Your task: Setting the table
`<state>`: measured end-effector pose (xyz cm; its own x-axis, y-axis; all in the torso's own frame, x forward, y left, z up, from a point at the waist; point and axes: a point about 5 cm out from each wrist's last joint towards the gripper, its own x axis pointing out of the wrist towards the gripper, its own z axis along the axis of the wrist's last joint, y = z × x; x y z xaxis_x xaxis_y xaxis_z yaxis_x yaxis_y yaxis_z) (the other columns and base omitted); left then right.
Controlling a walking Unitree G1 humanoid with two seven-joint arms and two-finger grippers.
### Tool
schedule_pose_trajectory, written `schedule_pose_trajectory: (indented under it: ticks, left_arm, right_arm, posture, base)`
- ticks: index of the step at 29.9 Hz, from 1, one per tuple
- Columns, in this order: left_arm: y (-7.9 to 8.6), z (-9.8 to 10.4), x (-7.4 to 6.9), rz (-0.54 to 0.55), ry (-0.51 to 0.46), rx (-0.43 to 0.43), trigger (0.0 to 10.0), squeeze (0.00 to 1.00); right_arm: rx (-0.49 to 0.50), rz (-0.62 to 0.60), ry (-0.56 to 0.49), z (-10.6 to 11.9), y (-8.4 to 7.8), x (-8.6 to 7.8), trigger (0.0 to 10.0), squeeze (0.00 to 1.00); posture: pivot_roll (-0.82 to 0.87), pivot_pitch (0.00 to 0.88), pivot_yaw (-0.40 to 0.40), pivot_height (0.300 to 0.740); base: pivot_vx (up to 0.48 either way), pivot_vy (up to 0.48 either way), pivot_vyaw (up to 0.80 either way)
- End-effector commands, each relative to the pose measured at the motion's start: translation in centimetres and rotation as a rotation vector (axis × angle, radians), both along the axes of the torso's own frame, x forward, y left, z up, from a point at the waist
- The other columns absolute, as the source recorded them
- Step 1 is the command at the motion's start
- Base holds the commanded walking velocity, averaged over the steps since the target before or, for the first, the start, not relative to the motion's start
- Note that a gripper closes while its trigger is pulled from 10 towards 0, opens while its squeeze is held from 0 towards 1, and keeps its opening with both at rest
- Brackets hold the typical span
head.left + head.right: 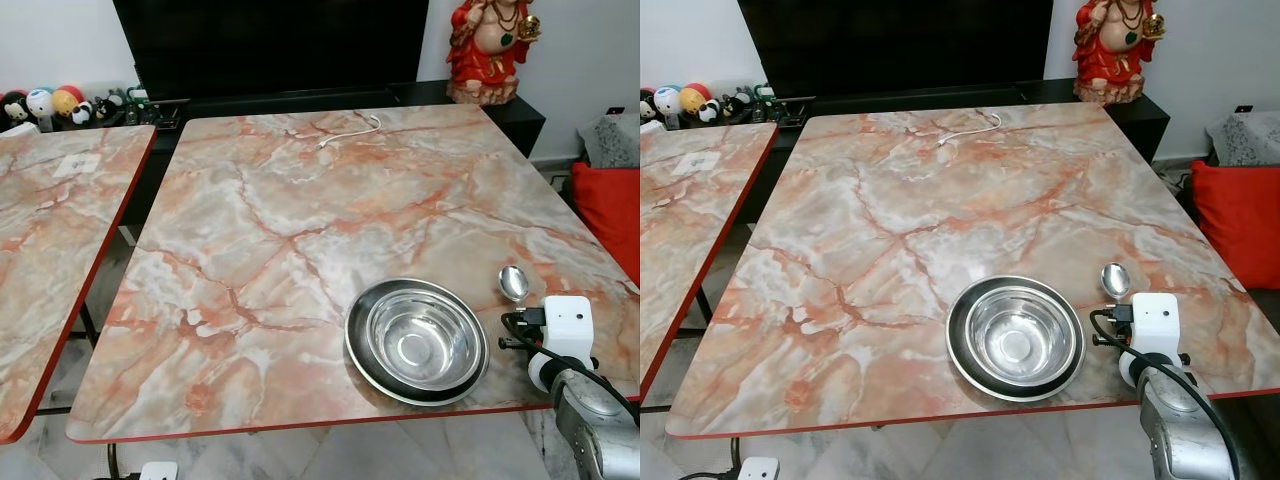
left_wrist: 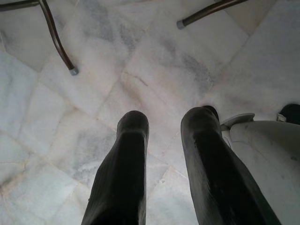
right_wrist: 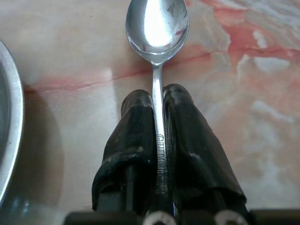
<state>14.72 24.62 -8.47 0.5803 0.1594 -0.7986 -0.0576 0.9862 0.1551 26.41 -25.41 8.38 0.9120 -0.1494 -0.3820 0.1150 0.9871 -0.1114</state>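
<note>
A polished steel spoon (image 3: 157,28) lies on the marble-patterned desk (image 1: 300,230), near its front right corner and just beside the right rim of a steel bowl (image 1: 418,340). The spoon's oval head faces up and catches a bright glare; its slim handle carries engraved lettering along its length, too small to read with certainty. The right claw (image 3: 158,101) is clamped on that handle, one black finger pressed against each side, with the spoon's head reaching out past the fingertips over a reddish vein in the desk top. From the head cameras the spoon's head (image 1: 513,283) shows just beyond the white wrist housing of the right arm (image 1: 565,330).

The bowl is round, shiny and shallow, and appears to sit inside a wider, darker-rimmed steel dish (image 1: 365,365). A white cable (image 1: 350,132) lies near the far edge of the desk.

The left claw (image 2: 164,124) hangs over a pale marble floor (image 2: 93,93), its two black fingers spread apart with nothing between them. A second desk (image 1: 50,230) of the same pattern stands to the left.
</note>
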Motion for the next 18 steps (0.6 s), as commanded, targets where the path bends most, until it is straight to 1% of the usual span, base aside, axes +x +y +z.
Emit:
schedule_pose_trajectory:
  ticks: [1, 3, 5, 9, 10, 14, 15, 16, 17, 18]
  left_arm:
    - [0.5, 0.0, -0.3, -0.017, 0.019, 0.015, 10.0, 0.0]
    - [0.5, 0.0, -0.4, -0.019, 0.022, 0.018, 10.0, 0.0]
    - [0.5, 0.0, -0.4, -0.018, 0.022, 0.018, 10.0, 0.0]
    - [0.5, 0.0, -0.4, -0.016, 0.023, 0.017, 10.0, 0.0]
    - [0.5, 0.0, -0.4, -0.016, 0.024, 0.017, 10.0, 0.0]
    - [0.5, -0.1, -0.5, -0.016, 0.025, 0.016, 10.0, 0.0]
    - [0.5, -0.1, -0.5, -0.015, 0.026, 0.016, 10.0, 0.0]
    - [0.5, -0.1, -0.5, -0.014, 0.026, 0.016, 10.0, 0.0]
    - [0.5, -0.1, -0.5, -0.014, 0.025, 0.016, 10.0, 0.0]
    - [0.5, -0.1, -0.5, -0.014, 0.025, 0.016, 10.0, 0.0]
  right_arm:
    - [0.006, -0.009, -0.008, 0.1, 0.0, 0.1, 10.0, 0.0]
    - [0.016, 0.014, -0.003, -0.2, 0.5, 0.2, 10.0, 0.0]
    - [0.019, 0.017, 0.003, -0.5, 0.7, 0.2, 10.0, 0.0]
    - [0.015, 0.009, 0.013, -0.6, 0.6, 0.2, 10.0, 0.0]
    - [0.013, 0.01, 0.015, -0.7, 0.6, 0.3, 10.0, 0.02]
    - [0.006, 0.012, 0.025, -0.9, 0.6, 0.2, 10.0, 0.04]
    - [0.004, 0.012, 0.028, -0.9, 0.6, 0.2, 10.0, 0.1]
    - [0.001, 0.009, 0.03, -0.9, 0.5, 0.2, 10.0, 0.14]
    - [0.001, 0.007, 0.027, -0.9, 0.5, 0.3, 10.0, 0.37]
    - [0.001, 0.007, 0.027, -0.9, 0.5, 0.3, 10.0, 0.37]
  posture:
    - [-0.08, 0.03, 0.039, 0.74]
    - [-0.08, 0.029, 0.039, 0.74]
    - [-0.08, 0.029, 0.037, 0.74]
    - [-0.08, 0.031, 0.037, 0.74]
    - [-0.08, 0.03, 0.037, 0.74]
    - [-0.07, 0.031, 0.035, 0.74]
    - [-0.07, 0.031, 0.035, 0.74]
    - [-0.07, 0.03, 0.036, 0.74]
    - [-0.08, 0.03, 0.036, 0.74]
    - [-0.08, 0.03, 0.036, 0.74]
  base:
    - [0.0, 0.0, 0.0]
    - [0.0, 0.0, 0.0]
    - [0.0, 0.0, 0.0]
    - [0.0, 0.0, 0.0]
    - [0.0, 0.0, 0.0]
    - [0.0, 0.0, 0.0]
    - [0.0, 0.0, 0.0]
    - [0.0, 0.0, 0.0]
    - [0.0, 0.0, 0.0]
    - [0.0, 0.0, 0.0]
